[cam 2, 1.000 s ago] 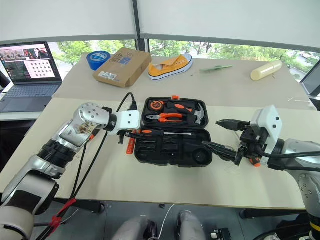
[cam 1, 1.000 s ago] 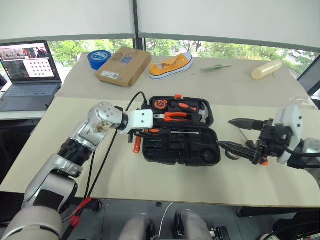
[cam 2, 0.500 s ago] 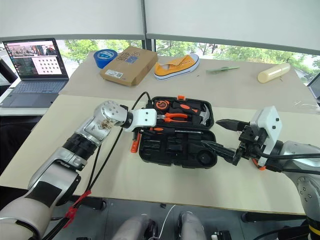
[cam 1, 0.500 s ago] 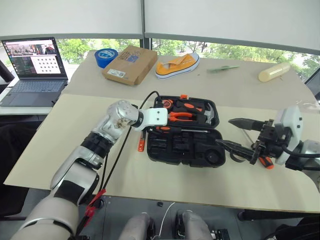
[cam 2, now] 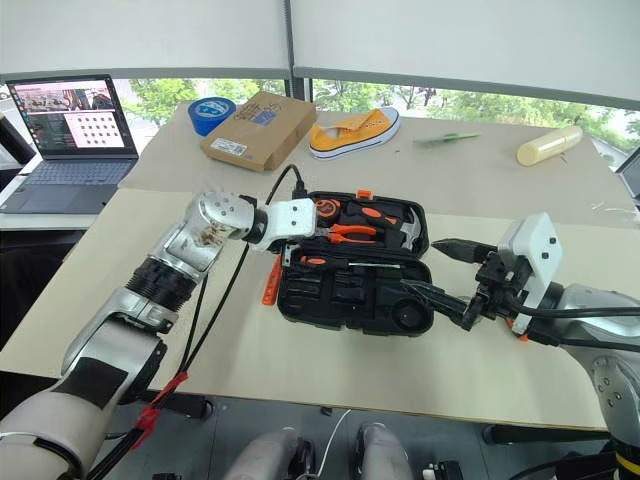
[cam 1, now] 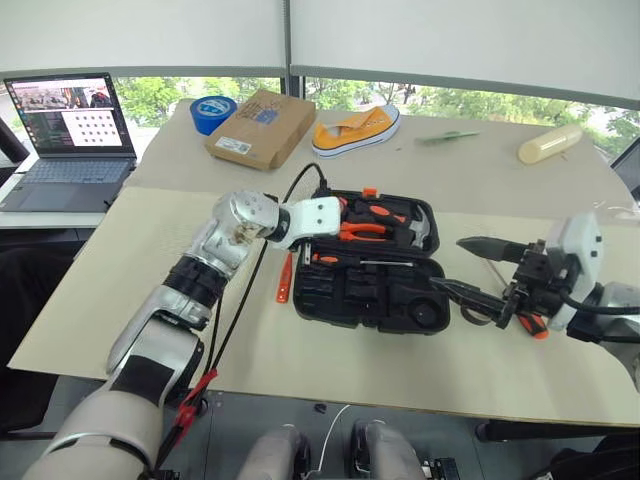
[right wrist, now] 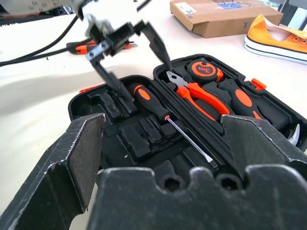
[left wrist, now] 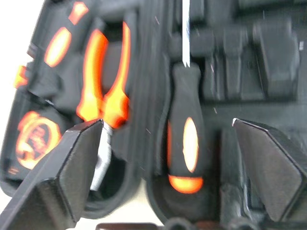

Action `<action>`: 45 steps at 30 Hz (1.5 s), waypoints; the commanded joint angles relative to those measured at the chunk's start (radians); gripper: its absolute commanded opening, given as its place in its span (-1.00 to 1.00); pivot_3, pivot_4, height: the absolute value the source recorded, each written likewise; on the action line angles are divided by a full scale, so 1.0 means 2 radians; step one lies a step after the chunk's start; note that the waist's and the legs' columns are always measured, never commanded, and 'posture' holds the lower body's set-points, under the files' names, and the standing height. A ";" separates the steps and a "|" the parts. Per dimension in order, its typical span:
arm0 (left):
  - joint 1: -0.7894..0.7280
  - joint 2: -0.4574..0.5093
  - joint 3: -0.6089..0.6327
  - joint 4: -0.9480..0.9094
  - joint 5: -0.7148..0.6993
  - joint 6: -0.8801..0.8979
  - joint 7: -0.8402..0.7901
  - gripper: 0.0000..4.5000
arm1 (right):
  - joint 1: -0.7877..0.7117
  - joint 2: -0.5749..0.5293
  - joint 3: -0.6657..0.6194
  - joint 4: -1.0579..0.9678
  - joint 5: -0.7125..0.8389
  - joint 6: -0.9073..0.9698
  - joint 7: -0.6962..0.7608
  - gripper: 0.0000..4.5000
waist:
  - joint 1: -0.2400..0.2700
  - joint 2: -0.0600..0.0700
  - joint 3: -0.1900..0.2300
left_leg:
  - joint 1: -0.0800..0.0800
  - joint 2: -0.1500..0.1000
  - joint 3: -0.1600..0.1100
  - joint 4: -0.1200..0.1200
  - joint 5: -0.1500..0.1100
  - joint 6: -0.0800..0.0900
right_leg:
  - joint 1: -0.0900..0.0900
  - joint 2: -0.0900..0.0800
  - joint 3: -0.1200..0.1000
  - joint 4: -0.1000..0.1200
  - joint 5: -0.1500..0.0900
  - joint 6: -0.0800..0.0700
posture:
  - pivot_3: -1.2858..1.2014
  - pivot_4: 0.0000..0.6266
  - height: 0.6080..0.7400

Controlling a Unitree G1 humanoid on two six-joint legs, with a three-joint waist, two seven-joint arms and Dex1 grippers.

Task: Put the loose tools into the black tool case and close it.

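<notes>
Over the case's left end, left gripper (right wrist: 127,50) now spread wide—screwdriver (left wrist: 184,139) released into black tool case (cam 1: 330,305)—other tools remain.

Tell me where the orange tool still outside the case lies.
The orange tool lies on the table, just off the black tool case's left edge, below the left hand.

The left gripper (right wrist: 128,50) is hanging with its fingers spread wide, pointing down toward four o'clock. The right gripper (cam 1: 468,270) is hovering open, pointing toward nine o'clock.
</notes>
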 commanded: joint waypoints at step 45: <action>0.038 0.053 0.181 -0.118 -0.240 0.218 -0.081 -0.06 | 0.181 0.029 -0.228 0.036 -0.054 0.003 -0.017 1.00 | -0.003 0.001 0.000 | -0.005 0.000 0.000 0.002 0.000 0.003 | -0.005 0.002 -0.001 0.002 0.000 0.000 | 0.03 -0.52 0.87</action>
